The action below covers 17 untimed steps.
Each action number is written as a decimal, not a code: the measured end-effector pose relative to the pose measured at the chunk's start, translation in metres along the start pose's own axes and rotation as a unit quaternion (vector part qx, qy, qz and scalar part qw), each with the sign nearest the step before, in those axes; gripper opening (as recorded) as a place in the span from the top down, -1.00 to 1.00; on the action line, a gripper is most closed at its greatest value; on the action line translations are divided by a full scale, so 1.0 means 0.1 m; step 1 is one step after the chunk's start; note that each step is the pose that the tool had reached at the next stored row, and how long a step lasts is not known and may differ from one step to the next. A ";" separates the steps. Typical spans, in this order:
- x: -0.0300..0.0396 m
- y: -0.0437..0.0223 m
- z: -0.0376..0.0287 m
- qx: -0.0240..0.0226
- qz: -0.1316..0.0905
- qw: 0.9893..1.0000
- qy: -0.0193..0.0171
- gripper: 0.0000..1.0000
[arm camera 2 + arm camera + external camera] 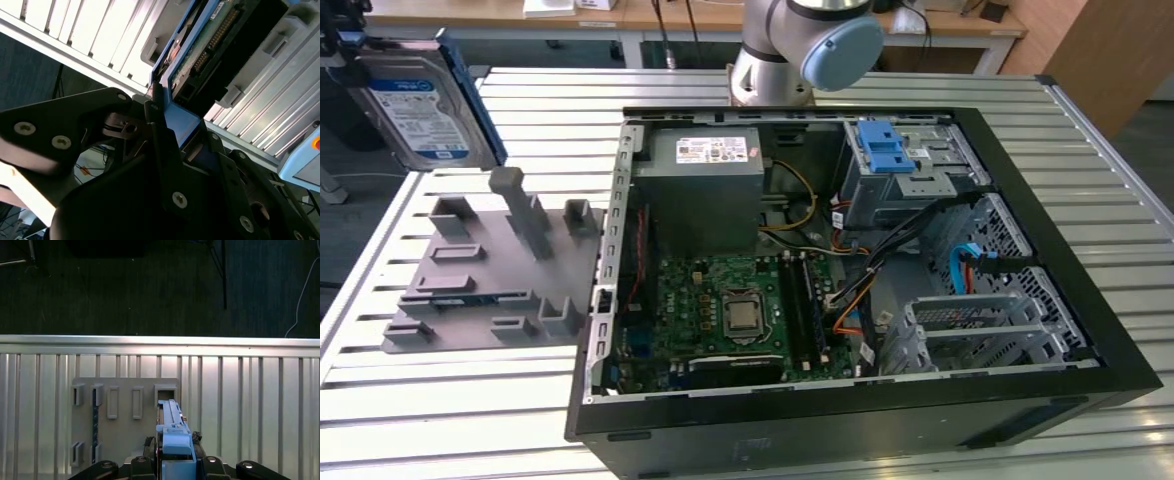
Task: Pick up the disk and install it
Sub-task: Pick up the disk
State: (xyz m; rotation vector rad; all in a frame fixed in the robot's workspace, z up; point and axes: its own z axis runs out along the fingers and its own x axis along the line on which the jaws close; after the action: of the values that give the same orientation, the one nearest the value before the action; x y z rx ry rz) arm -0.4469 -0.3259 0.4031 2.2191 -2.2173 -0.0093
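Holding the disk (420, 100) clamped between the jaws by its blue carrier (176, 447), raised above the grey fixture (480, 290) and apart from the open computer case (854, 435): pickup done, installation not yet begun.

One disk (420, 100), one case (827, 422), one fixture (467, 290)

disk (424, 105) abv fixture block (460, 290); pc case (827, 425) at exterior view's right

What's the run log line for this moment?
gripper: shut on disk | disk: held clear above grey fixture, outside computer case | install: not yet done
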 end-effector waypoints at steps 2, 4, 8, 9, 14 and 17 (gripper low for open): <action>0.000 0.000 -0.080 0.000 0.000 1.000 0.000 0.27; 0.000 0.001 -0.161 0.000 0.000 1.000 0.000 0.27; -0.001 0.002 -0.333 0.000 0.000 1.000 0.000 0.27; -0.001 0.003 -0.377 0.000 0.000 1.000 0.000 0.27; -0.002 0.004 -0.590 0.000 0.000 1.000 0.000 0.27; -0.002 0.006 -0.709 0.000 0.000 1.000 0.000 0.27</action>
State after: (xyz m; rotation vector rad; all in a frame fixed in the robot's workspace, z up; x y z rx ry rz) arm -0.4469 -0.3258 0.4740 2.2193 -2.2175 -0.0092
